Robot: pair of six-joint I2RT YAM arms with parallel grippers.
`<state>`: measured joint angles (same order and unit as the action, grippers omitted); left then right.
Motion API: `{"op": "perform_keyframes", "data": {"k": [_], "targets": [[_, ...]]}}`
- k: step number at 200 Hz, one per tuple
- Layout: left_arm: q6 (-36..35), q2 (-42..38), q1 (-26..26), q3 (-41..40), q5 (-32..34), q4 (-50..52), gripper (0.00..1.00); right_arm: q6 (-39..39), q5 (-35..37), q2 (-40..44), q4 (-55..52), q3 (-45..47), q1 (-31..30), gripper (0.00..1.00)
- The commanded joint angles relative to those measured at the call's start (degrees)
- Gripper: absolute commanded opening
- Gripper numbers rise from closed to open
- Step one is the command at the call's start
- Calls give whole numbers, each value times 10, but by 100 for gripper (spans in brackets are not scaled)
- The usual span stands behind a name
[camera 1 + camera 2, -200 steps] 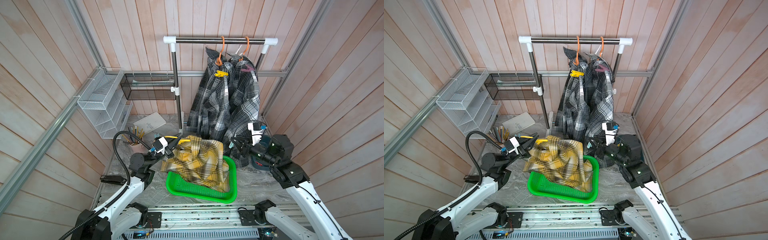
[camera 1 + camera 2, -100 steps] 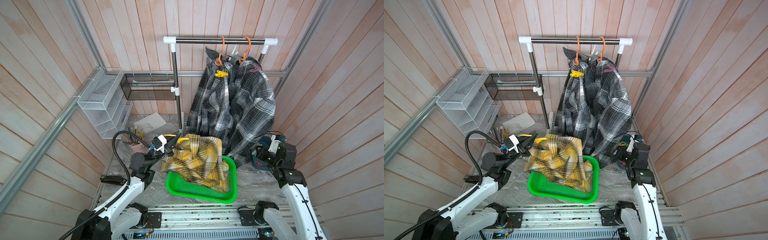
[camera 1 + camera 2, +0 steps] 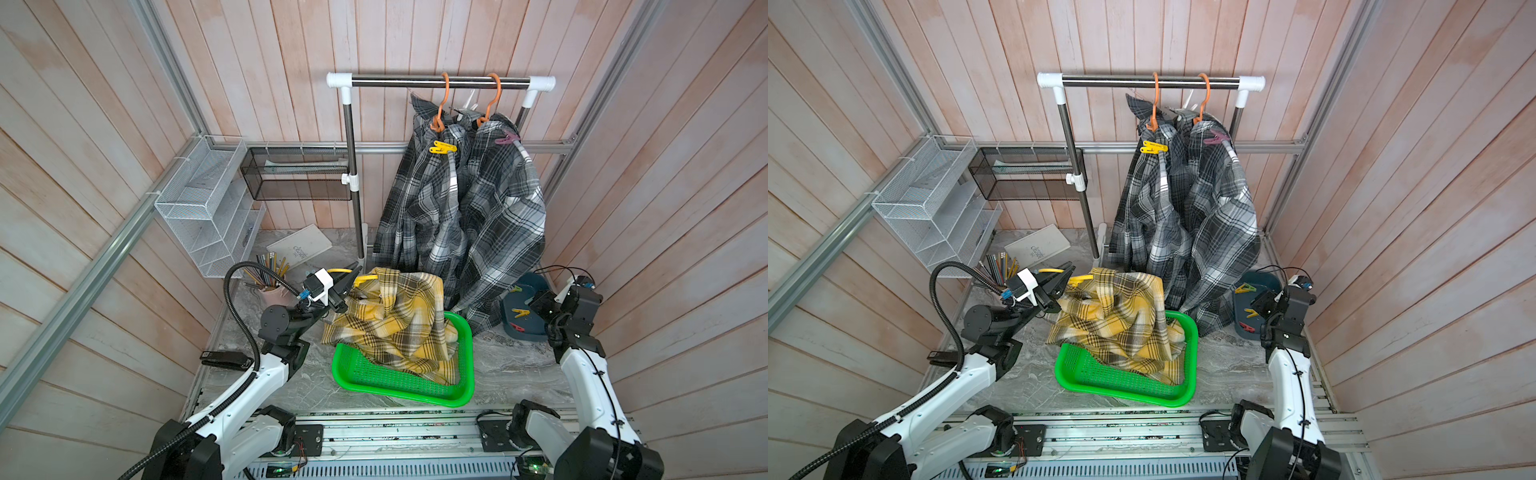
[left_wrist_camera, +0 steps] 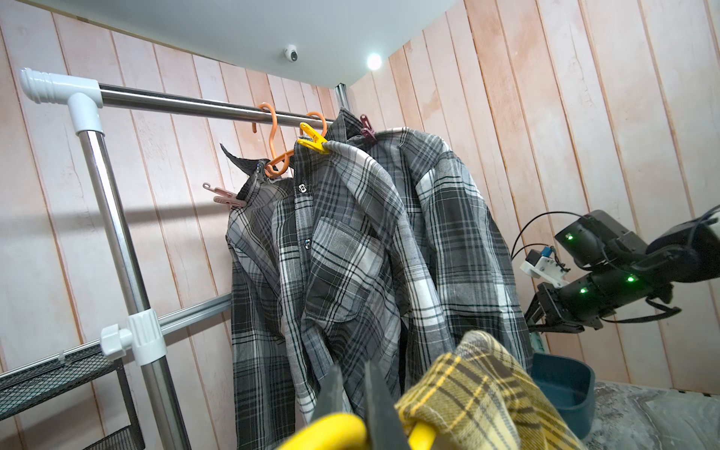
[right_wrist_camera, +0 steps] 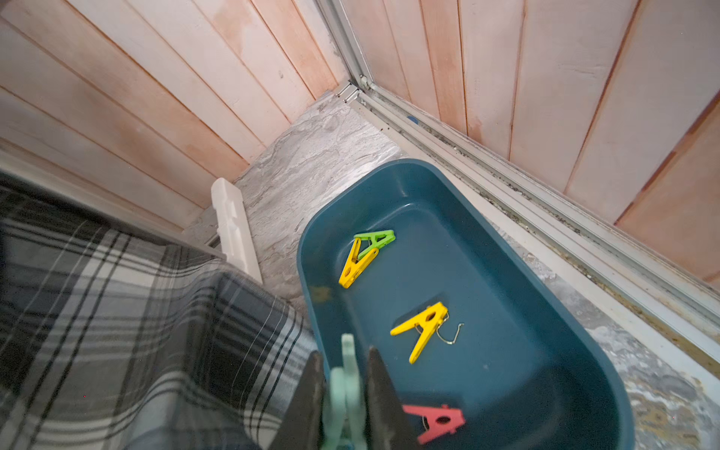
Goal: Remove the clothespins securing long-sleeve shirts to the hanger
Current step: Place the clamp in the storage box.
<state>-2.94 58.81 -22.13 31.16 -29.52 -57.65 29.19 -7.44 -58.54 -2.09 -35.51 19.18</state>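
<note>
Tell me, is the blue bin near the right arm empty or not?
Not empty. The blue bin holds loose clothespins: two yellow, one green, one red.

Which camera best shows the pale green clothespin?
The right wrist view: the pale green clothespin sits close up, blurred, pinched in the right end effector. Both top views and the left wrist view show that end effector, but not the pin clearly.

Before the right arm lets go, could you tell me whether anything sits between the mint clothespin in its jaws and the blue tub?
Nothing visible does. The mint clothespin, pinched by the right gripper, hangs over the blue tub and its open inside; the grey shirt hangs off to one side.
</note>
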Motion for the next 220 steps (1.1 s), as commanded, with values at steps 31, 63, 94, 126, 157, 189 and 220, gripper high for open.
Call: {"op": "perform_keyframes", "data": {"k": [31, 63, 94, 126, 157, 189, 220], "targets": [[-1, -11, 2, 9, 11, -5, 0, 6, 32, -63, 93, 6, 2, 30], [0, -6, 2, 10, 9, -7, 0, -5, 36, -70, 83, -18, 2, 60], [3, -2, 2, 11, 9, -10, 0, -11, 31, -25, 66, -58, 2, 66], [1, 0, 2, 12, 10, -6, 0, -16, -25, 60, 84, -94, -4, 67], [4, 7, 2, 13, 12, -6, 0, -35, -72, 113, 122, -143, -49, 67], [13, 10, 2, 17, 23, -5, 0, -118, -102, 125, 121, -206, -165, 66], [19, 8, 2, 21, 34, 5, 0, -216, -175, 102, 68, -275, -290, 65]]}}
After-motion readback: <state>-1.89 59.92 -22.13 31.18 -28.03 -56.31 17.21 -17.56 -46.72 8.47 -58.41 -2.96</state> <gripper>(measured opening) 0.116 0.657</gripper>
